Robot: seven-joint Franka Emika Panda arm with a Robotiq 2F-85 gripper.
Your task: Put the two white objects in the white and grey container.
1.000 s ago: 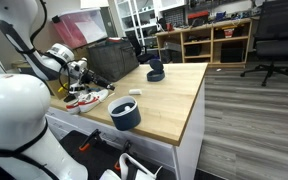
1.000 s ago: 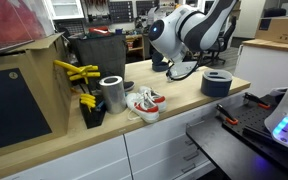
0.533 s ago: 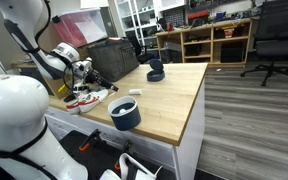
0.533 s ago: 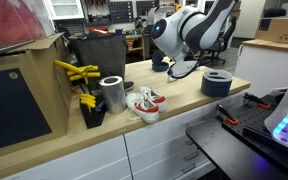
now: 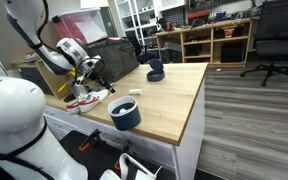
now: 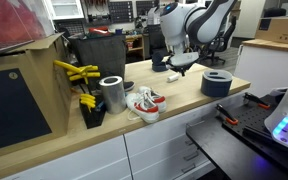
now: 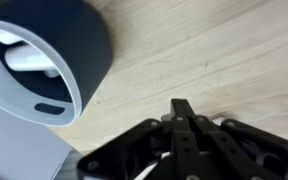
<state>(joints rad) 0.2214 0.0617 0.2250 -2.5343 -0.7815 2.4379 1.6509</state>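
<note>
The grey-blue container with a white inside stands near the table's front edge in both exterior views (image 5: 125,114) (image 6: 217,83). It fills the upper left of the wrist view (image 7: 79,45), where a white piece (image 7: 28,60) lies inside it. A small white object (image 5: 136,93) lies on the wood just beyond the container. My gripper (image 5: 92,66) (image 6: 178,62) hangs above the table beside the container. Its fingers are pressed together in the wrist view (image 7: 182,108), and I see nothing between them.
A pair of white-and-red shoes (image 5: 85,98) (image 6: 144,103) lies near the table's end, by a metal can (image 6: 111,93) and yellow tools (image 6: 76,72). A smaller dark bowl (image 5: 155,73) sits at the far side. A black box (image 5: 109,57) stands behind.
The arm has lowered and swung a little toward the table's middle. The container, shoes and white object have not moved.
</note>
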